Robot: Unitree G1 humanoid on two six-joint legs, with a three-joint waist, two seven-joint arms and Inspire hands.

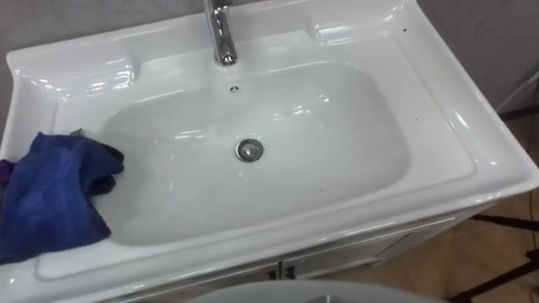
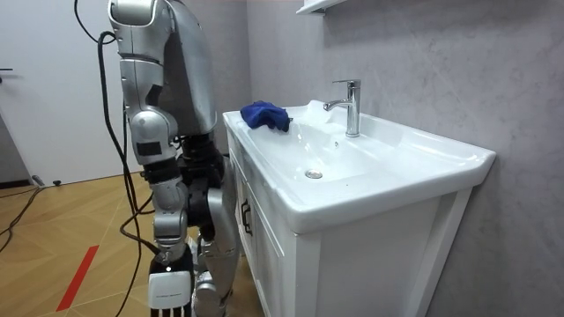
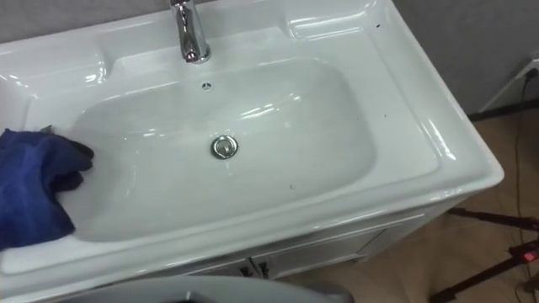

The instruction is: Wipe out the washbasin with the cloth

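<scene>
White basin (image 1: 472,160) against the grey wall, with a blue cloth (image 1: 50,198) bunched on its left rim, one corner drooping inward. The robot stands at the front, its right hand (image 2: 167,291) hanging low, well apart from the cloth, fingers straight down.

Silver-grey shells cover torso and arm, black joints between; right hand (image 2: 169,287) white-backed; black cables at nine o'clock.

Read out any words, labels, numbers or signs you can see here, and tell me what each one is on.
None: no readable text on the white ceramic basin, the chrome tap, the crumpled blue cloth or the white cabinet below.
</scene>
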